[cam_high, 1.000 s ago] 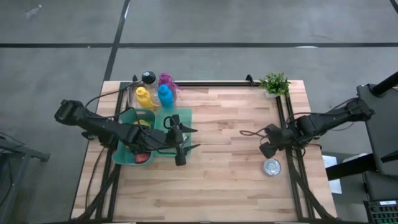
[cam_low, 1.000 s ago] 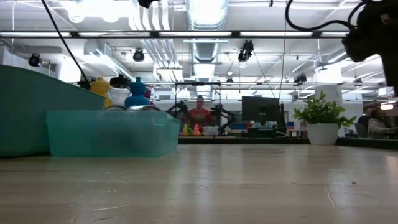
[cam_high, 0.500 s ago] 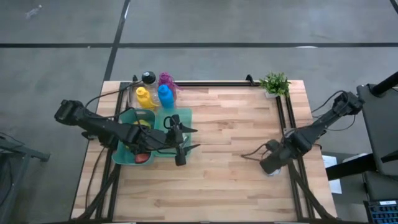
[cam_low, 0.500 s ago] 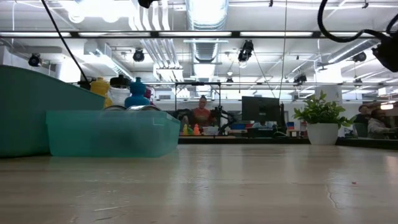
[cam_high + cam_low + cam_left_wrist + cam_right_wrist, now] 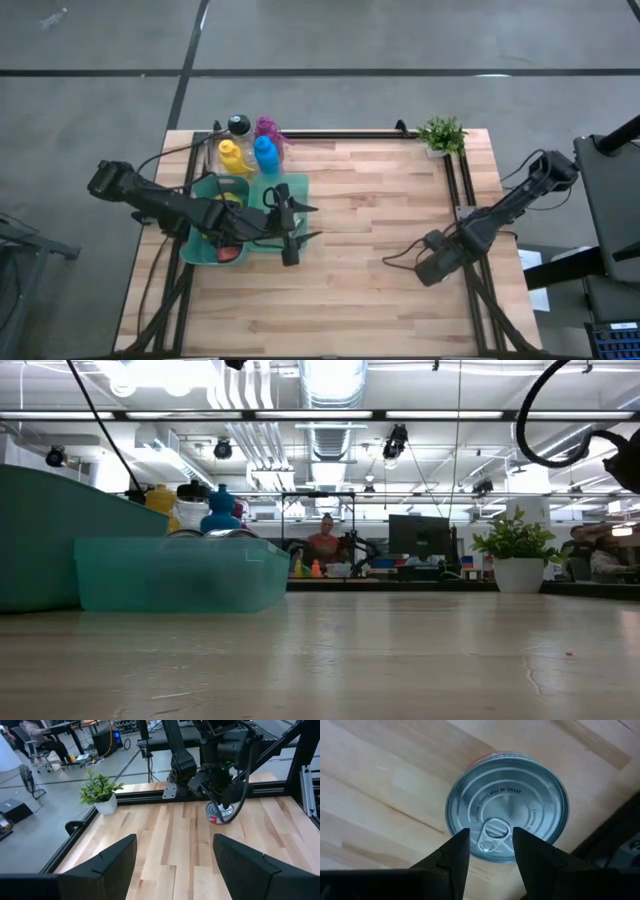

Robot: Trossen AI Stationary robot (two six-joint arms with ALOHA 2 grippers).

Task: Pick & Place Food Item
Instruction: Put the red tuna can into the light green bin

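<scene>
Since a second ago the right arm has swung forward and down: its right gripper (image 5: 432, 268) now covers the spot where the can (image 5: 507, 806) stood exposed in the high view. Can itself has not shifted on the table (image 5: 360, 290).

- Right gripper: directly above the can, looking straight down on the lid. Fingers nearly closed, pull tab showing in the narrow gap between the tips. Nothing gripped; the can sits below the fingertips, not between them.
- Can: upright, near the table's right rail, below the gripper.
- Left gripper (image 5: 172, 857): parked over the teal bin (image 5: 215, 215) at the far side of the table, fingers spread, empty.
- Bottles (image 5: 250, 152) behind the bin, potted plant (image 5: 441, 133) at the far corner, both well apart from the can.

Judgement: approach is done, grasp is not. With fingers this tight the gripper cannot straddle the can body; it likely needs to open before descending. Place step untouched.
</scene>
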